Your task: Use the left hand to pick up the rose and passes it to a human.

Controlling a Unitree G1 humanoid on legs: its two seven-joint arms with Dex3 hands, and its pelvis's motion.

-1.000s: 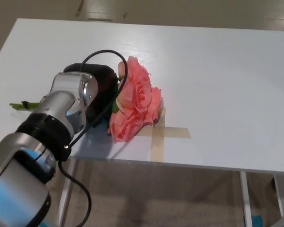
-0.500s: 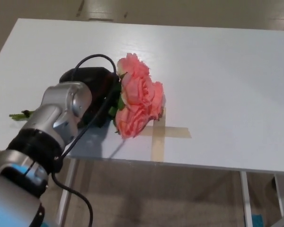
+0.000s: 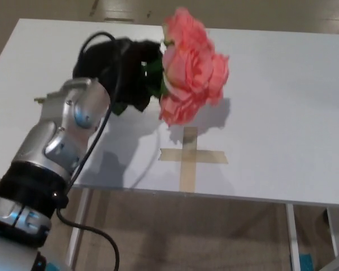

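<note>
The rose [image 3: 191, 72] is a cluster of large pink blooms with green leaves at its base, held up in the air above the white table [image 3: 282, 101]. My left hand [image 3: 124, 70], black, is shut on its stem just left of the blooms. The stem itself is mostly hidden inside the hand. The silver forearm runs down to the lower left of the head view. The rose's shadow falls on the table near the tape cross [image 3: 189, 155]. My right hand does not show.
A cross of tan tape marks the table near its front edge. A black cable [image 3: 96, 141] loops along my left forearm. The table's front edge runs across the lower part of the view, with floor and table legs below.
My left hand has lifted the rose off the table and carried it up and to the right. The green stem end that lay at the left still shows.
</note>
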